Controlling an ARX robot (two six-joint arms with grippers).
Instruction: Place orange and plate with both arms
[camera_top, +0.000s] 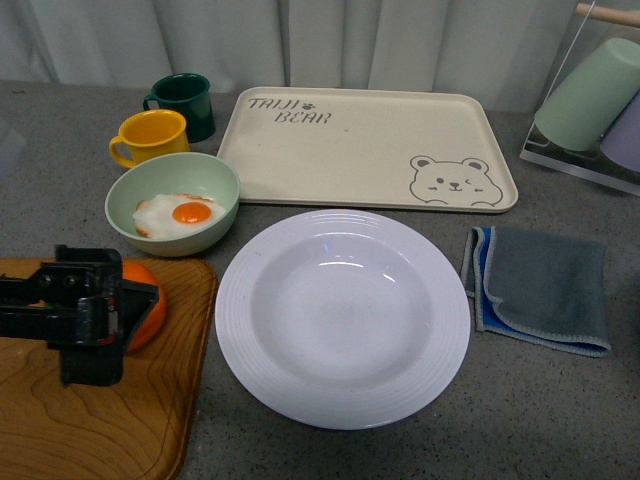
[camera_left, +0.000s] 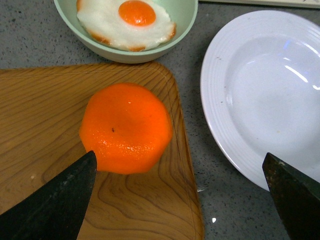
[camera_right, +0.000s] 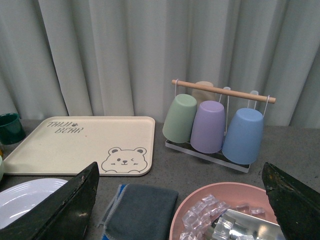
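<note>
Left gripper (camera_left: 178, 167) hangs wide apart above one orange (camera_left: 126, 127) on the wooden board (camera_top: 150, 420), near left; one white plate (camera_top: 342, 318) sits just right, one fried-egg bowl (camera_top: 218, 188) beyond; right gripper (camera_right: 180, 167) likewise spread

The plate (camera_top: 342, 318) lies mid-bench by the front edge; the board (camera_top: 120, 420) fills the front-left corner, the orange (camera_top: 147, 305) on it; behind the board stands the bowl (camera_top: 215, 180), an egg (camera_top: 180, 213) inside; behind that, a near mug (camera_top: 150, 137) and a far mug (camera_top: 183, 105); the tray (camera_top: 350, 150) lies behind the plate; the cloth (camera_top: 545, 288) lies right of the plate; the cup rack (camera_top: 590, 110) occupies the back-right corner.
</note>
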